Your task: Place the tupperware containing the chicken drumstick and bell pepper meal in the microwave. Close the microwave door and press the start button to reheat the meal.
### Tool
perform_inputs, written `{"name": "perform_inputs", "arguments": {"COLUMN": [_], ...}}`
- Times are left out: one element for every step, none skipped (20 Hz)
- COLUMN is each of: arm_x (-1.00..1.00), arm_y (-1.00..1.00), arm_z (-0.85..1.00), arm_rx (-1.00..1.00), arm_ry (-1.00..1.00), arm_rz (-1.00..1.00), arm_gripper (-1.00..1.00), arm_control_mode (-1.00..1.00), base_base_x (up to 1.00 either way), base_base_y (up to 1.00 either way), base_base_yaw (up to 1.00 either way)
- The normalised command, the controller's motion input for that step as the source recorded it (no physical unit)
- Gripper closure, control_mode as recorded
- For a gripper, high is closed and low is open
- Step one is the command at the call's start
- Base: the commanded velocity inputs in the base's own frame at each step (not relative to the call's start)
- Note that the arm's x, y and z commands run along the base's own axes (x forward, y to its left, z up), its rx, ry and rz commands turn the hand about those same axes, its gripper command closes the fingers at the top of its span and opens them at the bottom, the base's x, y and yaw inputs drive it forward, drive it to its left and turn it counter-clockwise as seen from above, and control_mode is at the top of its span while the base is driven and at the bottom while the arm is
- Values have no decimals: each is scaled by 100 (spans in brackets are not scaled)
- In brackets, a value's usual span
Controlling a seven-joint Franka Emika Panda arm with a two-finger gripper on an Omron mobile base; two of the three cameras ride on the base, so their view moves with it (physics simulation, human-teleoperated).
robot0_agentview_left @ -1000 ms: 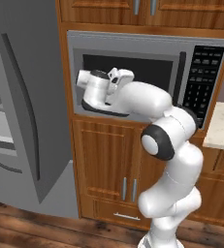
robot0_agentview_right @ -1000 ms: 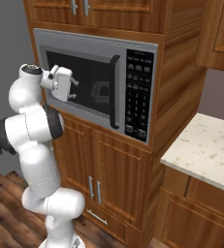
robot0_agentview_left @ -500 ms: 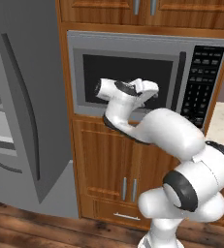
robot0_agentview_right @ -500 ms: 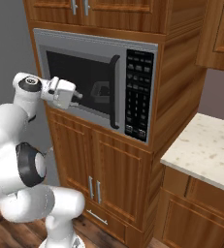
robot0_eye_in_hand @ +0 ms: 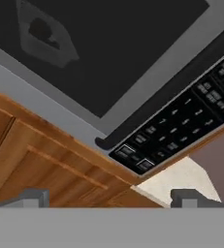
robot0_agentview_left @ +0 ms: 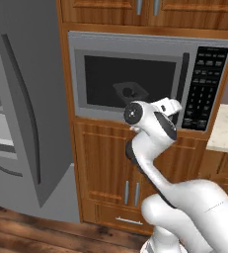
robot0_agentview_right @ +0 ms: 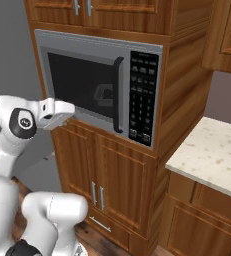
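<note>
I see the microwave door shut, its bar handle beside the keypad panel. My hand hangs low before the microwave, fingers spread, holding nothing. A faint shape shows through the window; I cannot identify it.

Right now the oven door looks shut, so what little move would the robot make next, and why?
Probably it should carry the claw up and toward the keypad panel to reach the start button. The microwave door sits flush and closed, so pressing start is what remains. In the hand view the claw points at the keypad's lower corner from below and has not touched it.
</note>
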Motion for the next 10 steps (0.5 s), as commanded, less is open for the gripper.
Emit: {"name": "perform_inputs", "arguments": {"arm_x": [-100, -94, -89, -86, -82, -79, -71, -70, -62, -48], "arm_y": [-28, -39, -49, -59, -64, -66, -66, -62, -53, -45], "arm_z": [0, 0, 0, 0, 0, 0, 0, 0, 0, 0], "arm_rx": [20, 21, 21, 22, 22, 23, 25, 27, 30, 32], "arm_ry": [0, 0, 0, 0, 0, 0, -3, -10, -15, -16], "arm_rz": [53, 50, 46, 42, 38, 33, 27, 21, 11, 3], "arm_gripper": [-100, -100, -100, -100, -100, -100, -100, -100, -100, -100], "arm_control_mode": [-100, -100, -100, -100, -100, -100, -100, -100, -100, -100], "base_base_x": [0, 0, 0, 0, 0, 0, 0, 0, 0, 0], "base_base_y": [0, 0, 0, 0, 0, 0, 0, 0, 0, 0], "base_base_yaw": [0, 0, 0, 0, 0, 0, 0, 0, 0, 0]}}
